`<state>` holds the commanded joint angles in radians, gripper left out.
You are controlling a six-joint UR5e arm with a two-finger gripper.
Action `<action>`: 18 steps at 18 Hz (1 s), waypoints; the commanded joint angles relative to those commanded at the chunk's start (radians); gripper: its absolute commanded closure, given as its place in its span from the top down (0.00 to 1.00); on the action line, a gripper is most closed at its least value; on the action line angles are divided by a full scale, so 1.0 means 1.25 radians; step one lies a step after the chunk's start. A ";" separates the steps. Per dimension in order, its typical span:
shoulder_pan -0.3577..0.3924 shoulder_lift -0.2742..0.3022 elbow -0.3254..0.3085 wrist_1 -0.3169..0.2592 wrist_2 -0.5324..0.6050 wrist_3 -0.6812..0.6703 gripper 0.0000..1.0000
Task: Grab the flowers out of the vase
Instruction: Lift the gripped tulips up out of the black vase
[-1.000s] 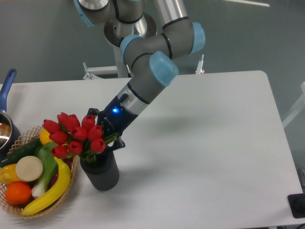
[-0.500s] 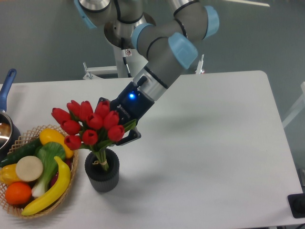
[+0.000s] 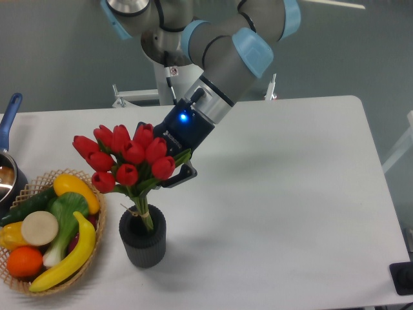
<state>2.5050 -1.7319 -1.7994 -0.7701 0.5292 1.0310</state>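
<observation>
The end effector (image 3: 169, 173) is clamped on the flowers (image 3: 127, 159), a tight bunch of glossy red tulips whose thin stems dip into the ribbed dark vase (image 3: 142, 236). A woven wicker basket (image 3: 97, 234) crowds the left; bare white desk (image 3: 290, 194) spreads rightward.

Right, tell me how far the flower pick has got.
Done: the gripper is shut on the flowers, gripping just under the red heads. In hand: the lift. The bunch stands above the vase, but its stem ends still dip inside the rim. Left: raise the stems clear of the vase. The wicker basket beside it looks untouched.
</observation>
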 joint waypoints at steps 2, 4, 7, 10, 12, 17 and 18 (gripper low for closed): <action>-0.012 -0.001 0.000 -0.001 -0.002 -0.025 0.42; -0.023 -0.001 0.001 -0.001 -0.018 -0.041 0.42; -0.026 0.001 -0.001 -0.001 -0.029 -0.049 0.42; -0.034 0.011 0.006 -0.001 -0.034 -0.082 0.42; -0.032 0.020 0.009 -0.001 -0.034 -0.098 0.42; -0.026 0.038 0.012 -0.001 -0.032 -0.103 0.42; -0.025 0.039 0.013 -0.001 -0.033 -0.103 0.42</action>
<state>2.4743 -1.6828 -1.7825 -0.7716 0.4878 0.9020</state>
